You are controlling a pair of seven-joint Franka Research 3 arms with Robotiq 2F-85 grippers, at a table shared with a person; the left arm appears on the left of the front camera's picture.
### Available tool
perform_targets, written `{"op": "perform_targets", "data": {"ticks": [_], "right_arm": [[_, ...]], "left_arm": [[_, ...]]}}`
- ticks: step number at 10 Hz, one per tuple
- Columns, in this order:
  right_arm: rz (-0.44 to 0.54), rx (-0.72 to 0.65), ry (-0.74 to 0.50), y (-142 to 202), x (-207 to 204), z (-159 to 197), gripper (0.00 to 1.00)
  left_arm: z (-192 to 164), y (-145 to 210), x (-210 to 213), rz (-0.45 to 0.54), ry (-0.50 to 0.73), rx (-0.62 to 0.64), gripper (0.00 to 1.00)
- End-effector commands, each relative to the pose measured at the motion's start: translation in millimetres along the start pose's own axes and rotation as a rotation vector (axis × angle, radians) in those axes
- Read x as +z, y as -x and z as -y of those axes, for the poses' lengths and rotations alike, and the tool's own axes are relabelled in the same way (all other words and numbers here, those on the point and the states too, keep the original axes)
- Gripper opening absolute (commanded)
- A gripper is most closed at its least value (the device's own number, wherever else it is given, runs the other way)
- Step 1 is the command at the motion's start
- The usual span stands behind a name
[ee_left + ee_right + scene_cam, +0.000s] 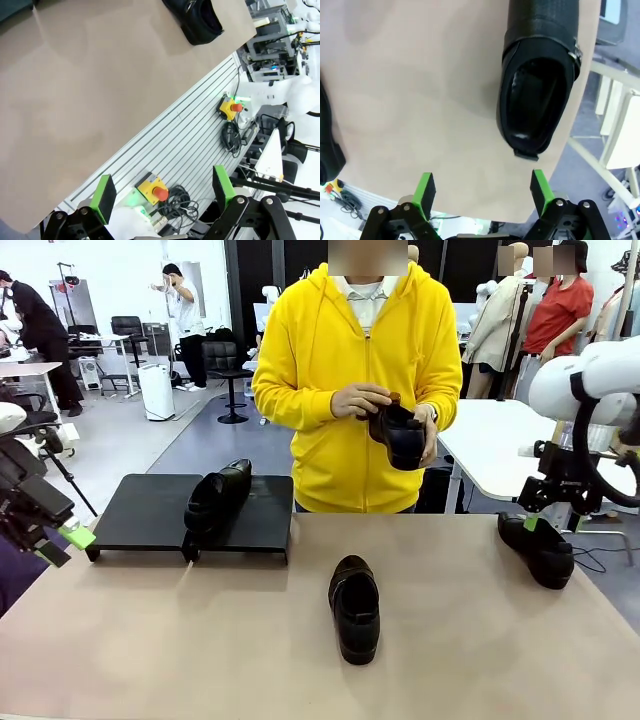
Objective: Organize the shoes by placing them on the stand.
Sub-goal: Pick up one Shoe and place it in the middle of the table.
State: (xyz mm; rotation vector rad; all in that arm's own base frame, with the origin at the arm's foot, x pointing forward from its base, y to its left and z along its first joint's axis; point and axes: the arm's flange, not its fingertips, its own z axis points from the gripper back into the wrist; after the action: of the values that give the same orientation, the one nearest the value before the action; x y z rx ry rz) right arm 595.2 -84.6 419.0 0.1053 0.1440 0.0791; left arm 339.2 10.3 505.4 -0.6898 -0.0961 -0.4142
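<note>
The black stand [150, 512] sits at the table's back left, with one shoe [218, 495] on its right part. A second shoe [355, 608] lies mid-table, heel toward me. A third shoe [537, 548] rests at the right edge, directly below my open right gripper [535, 522]. In the right wrist view that shoe [540, 85] lies ahead of the open gripper [482, 192], slightly right of the gap. The person in yellow holds a fourth shoe [398, 433] in both hands. My left gripper [65, 544] hangs open off the table's left side, and its own view shows it [164, 192] with nothing between the fingers.
Below the left gripper, yellow emergency-stop boxes [152, 187] and cables lie on a slatted aluminium surface beside the table's near edge [100, 165]. A white table [500, 440] stands behind on the right. The mid-table shoe's heel [327, 150] shows at the right wrist view's left edge.
</note>
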Motion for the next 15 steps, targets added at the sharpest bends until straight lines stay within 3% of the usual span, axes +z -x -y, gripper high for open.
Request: {"op": "perform_targets", "data": {"ticks": [1, 7, 12, 15], "right_arm": [[-0.031, 0.027, 0.003, -11.2, 5.1, 4.9, 1.0], [0.019, -0.093, -0.1, -20.9, -29.3, -19.2, 1.0], [0.061, -0.088, -0.086, -23.5, -54.7, -4.8, 1.0], [0.149, -0.045, -0.102, -24.6, -58.8, 3.5, 1.0]], "left_arm": [[0.7, -0.1, 3.3, 0.002, 0.015, 0.0, 1.0], [0.7, -0.1, 3.3, 0.002, 0.015, 0.0, 1.0], [0.7, -0.1, 3.3, 0.002, 0.015, 0.0, 1.0], [0.7, -0.1, 3.3, 0.002, 0.015, 0.0, 1.0]]}}
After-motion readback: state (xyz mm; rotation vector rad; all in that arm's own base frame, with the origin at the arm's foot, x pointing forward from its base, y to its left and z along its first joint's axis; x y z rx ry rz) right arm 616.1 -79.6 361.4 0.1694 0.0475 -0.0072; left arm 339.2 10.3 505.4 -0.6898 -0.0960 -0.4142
